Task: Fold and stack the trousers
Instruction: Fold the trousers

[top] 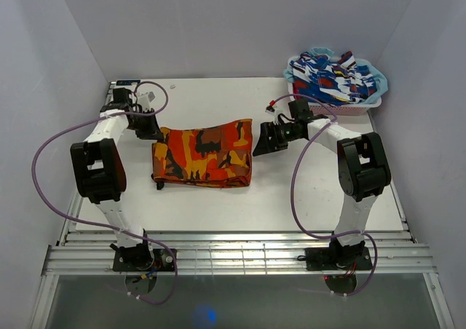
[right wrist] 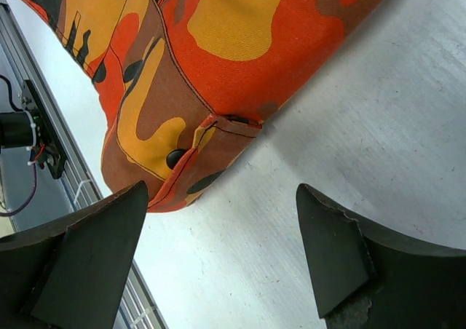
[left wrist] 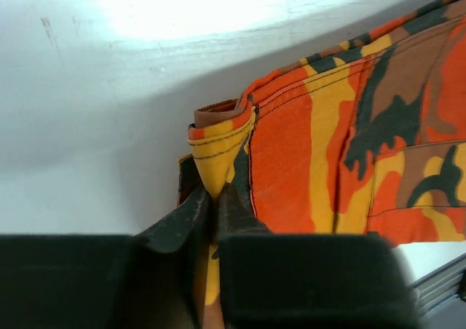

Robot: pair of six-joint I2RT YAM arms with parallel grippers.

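Note:
The trousers point(top: 204, 154) in orange, red and yellow camouflage lie folded into a compact block in the middle of the table. My left gripper point(top: 151, 131) is at their far left corner, shut on a yellow and orange fabric edge point(left wrist: 218, 154), which the left wrist view shows pinched between the fingers. My right gripper point(top: 262, 140) is open and empty just beyond the trousers' right edge. The right wrist view shows a buttoned corner of the trousers point(right wrist: 182, 158) ahead of the spread fingers point(right wrist: 95, 249), above bare table.
A pink basket point(top: 336, 109) piled with blue, white and red patterned clothes stands at the far right corner. White walls enclose the table on three sides. A metal rail point(top: 233, 256) runs along the near edge by the arm bases.

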